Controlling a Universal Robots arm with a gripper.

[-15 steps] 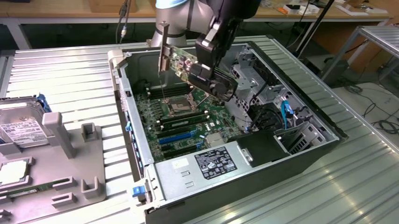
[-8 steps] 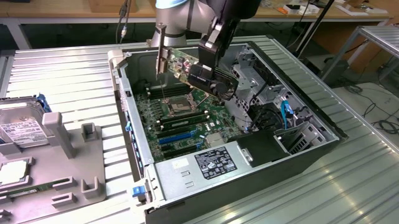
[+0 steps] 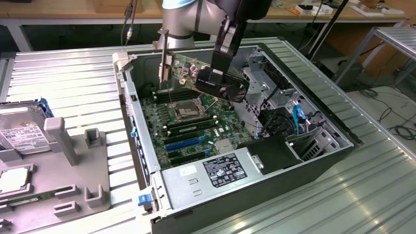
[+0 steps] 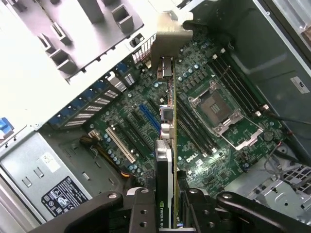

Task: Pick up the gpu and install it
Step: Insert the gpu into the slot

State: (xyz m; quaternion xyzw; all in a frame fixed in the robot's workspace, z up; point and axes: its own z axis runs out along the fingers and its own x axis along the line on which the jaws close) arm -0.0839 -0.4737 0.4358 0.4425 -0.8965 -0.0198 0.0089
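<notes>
The gpu [image 3: 195,73] hangs tilted above the open computer case [image 3: 143,161], its silver bracket [image 3: 164,63] towards the case's rear wall. My gripper [image 3: 219,68] is shut on the card's dark end. In the wrist view the gpu [image 4: 165,145] shows edge-on, running from my gripper [image 4: 167,213] out to the bracket [image 4: 170,34]. It hovers over the motherboard [image 4: 209,160], turned well out of line with the expansion slots, with the blue slot [image 4: 148,116] just beside its edge. The card is clear of the board.
The CPU socket [image 3: 184,111] and memory slots lie under the card. A grey power supply [image 3: 215,170] fills the case's near end, and drive cages [image 3: 279,97] line the exterior view's right. On the left stand a grey fixture tray [image 3: 65,161] and a hard drive [image 3: 19,131].
</notes>
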